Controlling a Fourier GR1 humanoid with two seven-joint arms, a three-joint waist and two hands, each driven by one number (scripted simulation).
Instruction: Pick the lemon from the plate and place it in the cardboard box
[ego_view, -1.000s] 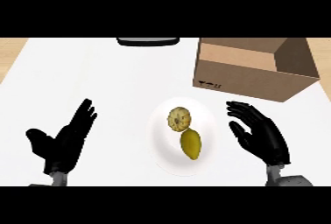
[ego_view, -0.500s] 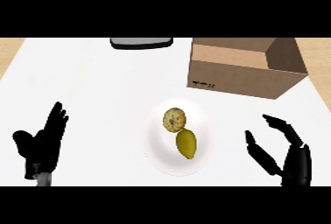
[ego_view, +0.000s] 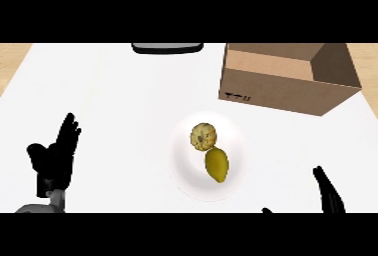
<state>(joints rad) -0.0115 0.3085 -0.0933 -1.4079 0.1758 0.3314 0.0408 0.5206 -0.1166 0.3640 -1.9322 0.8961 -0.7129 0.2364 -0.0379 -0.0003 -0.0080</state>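
A yellow-olive lemon lies on a white plate in the middle of the counter, just below a round tan gourd. An open cardboard box stands at the back right. My left hand is at the lower left, fingers straight and pointing up, well apart from the plate. Only straight fingertips of my right hand show at the lower right edge, right of the plate and touching nothing.
A dark flat object sits at the counter's far edge, left of the box. The white counter ends in a wooden floor strip at both back corners.
The right hand has drawn back toward the lower edge and away from the plate. The right hand has sunk mostly out of view. The lemon, gourd and box keep their places relative to one another.
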